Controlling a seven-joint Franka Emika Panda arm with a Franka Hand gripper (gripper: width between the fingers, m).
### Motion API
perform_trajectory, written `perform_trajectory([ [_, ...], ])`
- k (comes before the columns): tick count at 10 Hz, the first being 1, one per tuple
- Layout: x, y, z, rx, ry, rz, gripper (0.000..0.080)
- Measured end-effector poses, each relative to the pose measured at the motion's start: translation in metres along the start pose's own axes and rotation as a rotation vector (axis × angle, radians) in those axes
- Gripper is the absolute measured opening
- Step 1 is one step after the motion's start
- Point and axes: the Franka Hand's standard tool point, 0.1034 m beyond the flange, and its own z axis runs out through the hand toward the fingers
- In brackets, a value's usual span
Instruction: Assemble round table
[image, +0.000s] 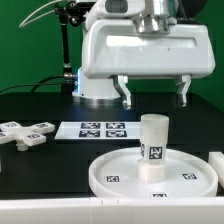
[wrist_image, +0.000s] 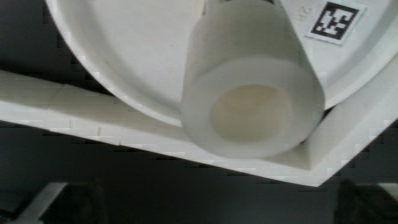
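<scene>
The white round disc (image: 115, 172) lies flat on the black table, rim up. The short thick cylinder leg (image: 152, 148) stands upright on its middle, with a square tag on its side. The cross-shaped foot (image: 25, 131) lies at the exterior view's left. My gripper (image: 152, 95) hangs tilted, not yet over the leg, open and empty, with a finger to each side and clear of the leg's top. In the wrist view I look down on the leg's hollow top (wrist_image: 249, 105) and the disc (wrist_image: 125, 45); my gripper (wrist_image: 210, 208) shows only as dim dark fingers (wrist_image: 43, 202) at the edge.
The marker board (image: 100, 130) lies behind the disc. A white block (image: 50, 210) borders the disc at the front and turns a corner at the exterior view's right (image: 217, 160); it also shows in the wrist view (wrist_image: 107, 125). The arm's white base (image: 95, 95) stands at the back.
</scene>
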Motion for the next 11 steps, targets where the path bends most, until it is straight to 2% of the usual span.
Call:
perform_trajectory([
  [3, -0.003, -0.002, 0.004, 0.008, -0.023, 0.0, 0.0649],
  [4, -0.01, 0.0, 0.01, 0.012, -0.043, -0.007, 0.0649],
  [5, -0.017, -0.003, 0.016, 0.037, -0.115, 0.0, 0.0649],
  [8, -0.022, -0.015, 0.022, 0.105, -0.299, 0.016, 0.0649],
  [11, -0.027, -0.011, 0.031, 0.114, -0.322, 0.014, 0.0649],
])
